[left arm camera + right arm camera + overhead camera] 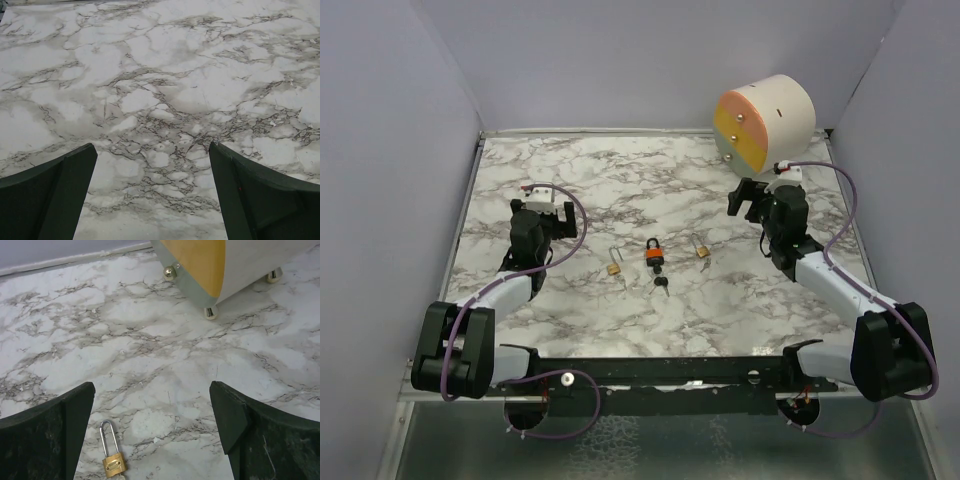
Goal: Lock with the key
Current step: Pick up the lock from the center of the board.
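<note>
Top external: two brass padlocks (615, 263) (702, 251), one orange padlock (653, 250); left tool (152, 150), right tool (152, 387) apart.

You had soft, even light from above, only faint shadows on the table (620, 180), and all three views were sharp.

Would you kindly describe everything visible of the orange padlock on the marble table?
The orange padlock lies flat near the middle of the white marble-patterned table, between two small brass padlocks, apart from both. Its dark shackle points toward the far wall. Dark keys lie at its near end; whether one is inserted is unclear. Nothing else touches it.
</note>
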### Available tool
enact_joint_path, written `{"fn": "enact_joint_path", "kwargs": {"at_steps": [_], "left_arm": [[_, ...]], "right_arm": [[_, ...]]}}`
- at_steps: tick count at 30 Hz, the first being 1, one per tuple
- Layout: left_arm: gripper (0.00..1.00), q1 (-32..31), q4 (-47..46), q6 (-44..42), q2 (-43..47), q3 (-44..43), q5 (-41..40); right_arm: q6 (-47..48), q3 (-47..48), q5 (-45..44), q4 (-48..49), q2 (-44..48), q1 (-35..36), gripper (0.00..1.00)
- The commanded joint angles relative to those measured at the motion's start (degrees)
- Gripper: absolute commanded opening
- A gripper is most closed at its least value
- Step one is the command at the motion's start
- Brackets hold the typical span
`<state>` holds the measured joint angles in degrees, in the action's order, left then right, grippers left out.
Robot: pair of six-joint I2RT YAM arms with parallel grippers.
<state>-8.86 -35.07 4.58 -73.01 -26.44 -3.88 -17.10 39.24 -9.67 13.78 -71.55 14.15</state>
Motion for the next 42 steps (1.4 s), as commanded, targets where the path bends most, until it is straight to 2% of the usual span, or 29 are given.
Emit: {"fn": "enact_joint_path", "kwargs": {"at_steps": [1, 17, 25, 33, 37, 42], "left_arm": [[0.99, -0.1, -1.67, -0.1, 1.58, 0.61, 0.0], [0.99, -0.1, -1.74, -0.14, 1.82, 0.81, -0.08], [0.99, -0.1, -1.76, 0.05, 1.98, 0.92, -0.44], [0.99, -0.1, -2.18, 0.7, 2.75, 1.93, -2.68], [0.99, -0.06, -2.8, 0.5, 3.48, 2.3, 0.52], [0.99, -0.1, -2.8, 1.08, 3.17, 2.1, -1.42]], "right_arm": [[0.76, -0.55, -0.22, 1.98, 1.21, -0.09, 1.0], [0.82, -1.01, 0.2, 2.63, 1.88, -0.09, 1.0], [2.14, -2.04, 6.26, 5.47, 1.65, -0.09, 0.98], [0.78, -2.08, 8.37, 4.28, -0.33, 0.35, 0.84], [1.27, -4.76, 7.28, 5.77, -0.57, 3.95, 0.64], [2.25, -4.9, 2.11, 3.45, -2.75, 11.27, 0.64]]}}
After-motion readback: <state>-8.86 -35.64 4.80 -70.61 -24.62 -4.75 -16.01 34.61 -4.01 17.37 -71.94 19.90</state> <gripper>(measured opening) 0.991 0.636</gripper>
